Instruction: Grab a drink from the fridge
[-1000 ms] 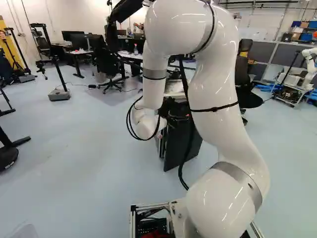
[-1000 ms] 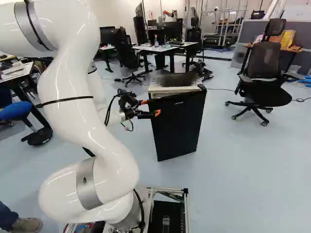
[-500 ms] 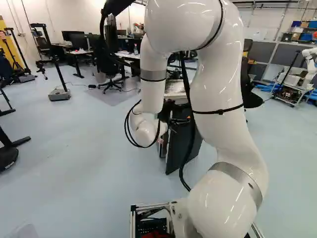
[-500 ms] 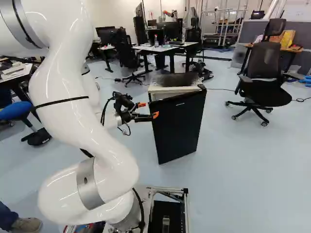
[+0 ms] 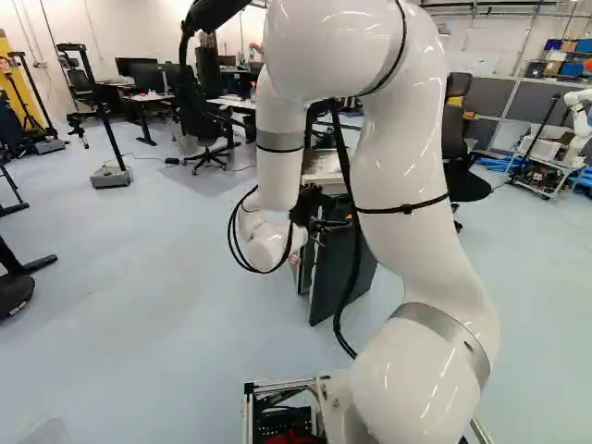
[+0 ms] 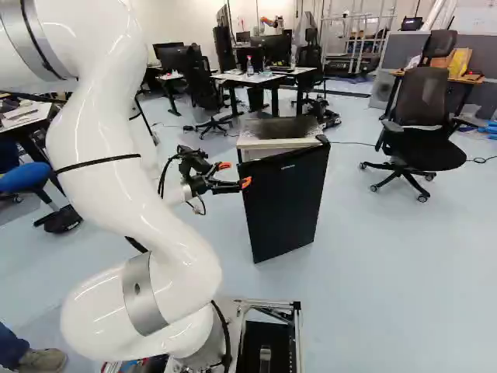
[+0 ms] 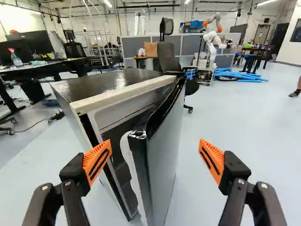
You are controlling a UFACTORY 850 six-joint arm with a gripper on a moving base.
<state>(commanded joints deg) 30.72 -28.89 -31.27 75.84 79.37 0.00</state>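
In the right base view my gripper (image 6: 234, 174) stands at the near left edge of the black fridge door (image 6: 286, 202). The wrist view shows the gripper (image 7: 155, 153) open, nothing gripped, its orange pads wide apart. Ahead, between the lines of the two fingers, rises the free edge of the door (image 7: 164, 155), ajar from the white fridge body (image 7: 127, 101). Through the gap a dark, narrow part of the interior shows; any drink inside is hidden. The arm partly covers the fridge in the left base view.
Behind the fridge are desks (image 6: 268, 76) with monitors and a bottle. An office chair (image 6: 423, 148) stands right of it in the right base view. Another robot (image 7: 214, 42) is farther back, near blue tubes (image 7: 242, 75) on the floor.
The door has swung slightly farther out from the fridge, mostly in the earlier half second. My gripper has drawn back a little from it, staying open. The base has not moved.
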